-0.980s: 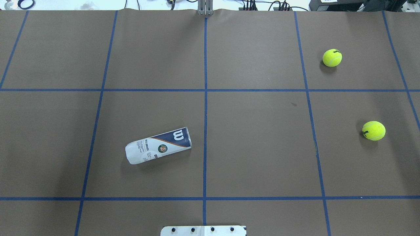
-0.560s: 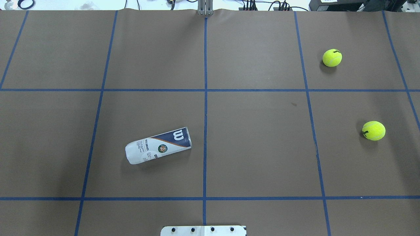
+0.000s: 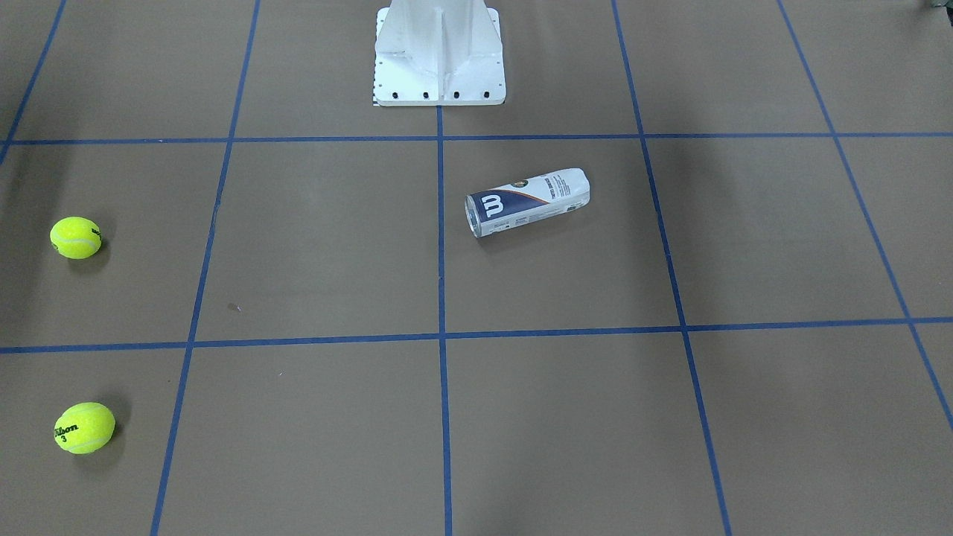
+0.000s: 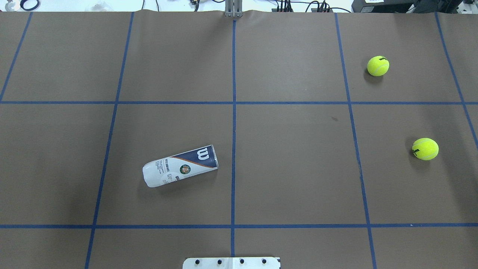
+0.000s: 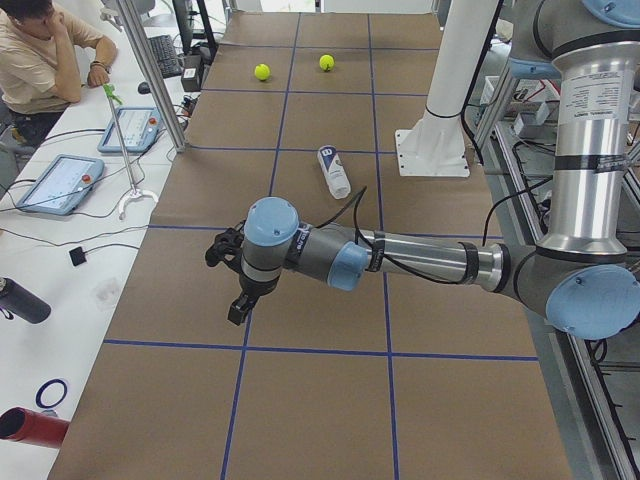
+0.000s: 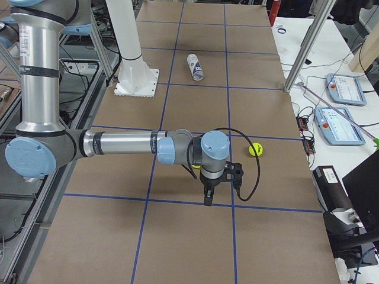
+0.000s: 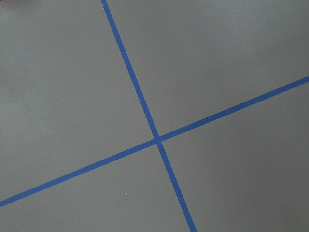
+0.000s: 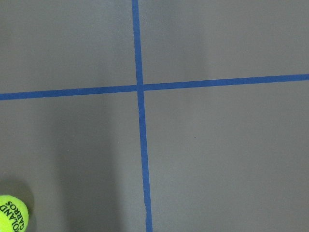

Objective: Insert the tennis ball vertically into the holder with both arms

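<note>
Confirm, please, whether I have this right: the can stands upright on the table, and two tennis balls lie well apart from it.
Not quite. The can lies on its side, not upright, as the overhead view shows. The rest holds: the far ball and the near ball both lie well apart from it.

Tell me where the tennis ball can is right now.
In the overhead view the tennis-ball can lies on its side on the robot's left half, just left of the centre tape line.
</note>
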You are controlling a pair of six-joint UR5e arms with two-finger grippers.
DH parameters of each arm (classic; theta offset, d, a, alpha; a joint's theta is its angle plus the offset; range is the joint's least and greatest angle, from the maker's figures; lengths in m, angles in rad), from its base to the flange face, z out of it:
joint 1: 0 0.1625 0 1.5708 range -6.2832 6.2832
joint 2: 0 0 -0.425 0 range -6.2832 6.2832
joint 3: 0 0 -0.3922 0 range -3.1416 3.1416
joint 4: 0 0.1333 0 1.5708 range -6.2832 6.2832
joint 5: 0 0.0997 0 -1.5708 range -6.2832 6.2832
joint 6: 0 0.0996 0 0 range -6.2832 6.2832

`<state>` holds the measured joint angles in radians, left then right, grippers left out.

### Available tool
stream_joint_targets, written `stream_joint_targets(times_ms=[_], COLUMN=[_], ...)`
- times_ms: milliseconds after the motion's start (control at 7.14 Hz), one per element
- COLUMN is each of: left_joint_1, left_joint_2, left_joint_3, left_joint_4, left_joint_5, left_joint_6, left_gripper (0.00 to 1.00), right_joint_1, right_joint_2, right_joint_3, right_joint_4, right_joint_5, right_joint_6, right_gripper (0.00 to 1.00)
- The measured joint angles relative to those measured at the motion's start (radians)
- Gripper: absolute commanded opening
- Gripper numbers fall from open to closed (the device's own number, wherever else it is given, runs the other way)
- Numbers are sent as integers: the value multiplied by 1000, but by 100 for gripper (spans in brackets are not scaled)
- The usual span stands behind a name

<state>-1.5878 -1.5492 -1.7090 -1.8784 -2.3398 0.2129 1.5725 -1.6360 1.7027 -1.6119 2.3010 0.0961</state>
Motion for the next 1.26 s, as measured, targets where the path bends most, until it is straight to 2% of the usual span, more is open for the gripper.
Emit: stream_joint_targets(times_ms=[840, 1260], left_joint_1=[2, 65], left_joint_2=[-21, -90], left_joint_3=[4, -2], left_joint_4=[-238, -313], left_joint_5=[-1, 0], left_joint_6=[-88, -93], left_gripper=[99, 99], right_joint_1=[0, 0], right_joint_2=[0, -1], right_joint_3=[0, 0], right_joint_4=[1, -1], right_joint_5=[-5, -4], right_joint_6=[1, 5], right_gripper=[99, 100])
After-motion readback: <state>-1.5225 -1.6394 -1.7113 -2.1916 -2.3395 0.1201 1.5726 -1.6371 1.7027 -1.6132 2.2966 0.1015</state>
